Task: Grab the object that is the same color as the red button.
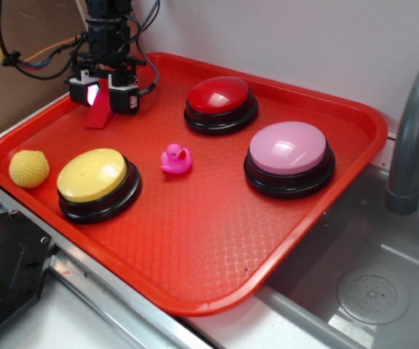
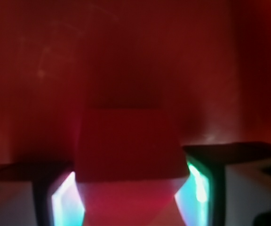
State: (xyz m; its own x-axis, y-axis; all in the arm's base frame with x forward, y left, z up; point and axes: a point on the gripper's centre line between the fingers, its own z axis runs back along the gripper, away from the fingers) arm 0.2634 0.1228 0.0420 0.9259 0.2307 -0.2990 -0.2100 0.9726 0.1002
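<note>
The object, a small red wedge block (image 1: 99, 115), is at the tray's back left, between the fingers of my gripper (image 1: 105, 102). In the wrist view the object (image 2: 128, 146) fills the gap and touches both glowing pads (image 2: 196, 188), so my gripper (image 2: 131, 197) is shut on it. Whether its lower end rests on the tray I cannot tell. The red button (image 1: 219, 94), a glossy dark-red dome on a black base, stands to the right of the gripper near the tray's back rim.
Everything sits on a red tray (image 1: 195, 309). A pink button (image 1: 289, 149) stands at right, a yellow button (image 1: 93, 174) at front left, a pink duck (image 1: 175, 158) between them, a yellow ball (image 1: 29, 169) at far left. A sink (image 1: 369, 283) and grey faucet (image 1: 413, 131) lie right.
</note>
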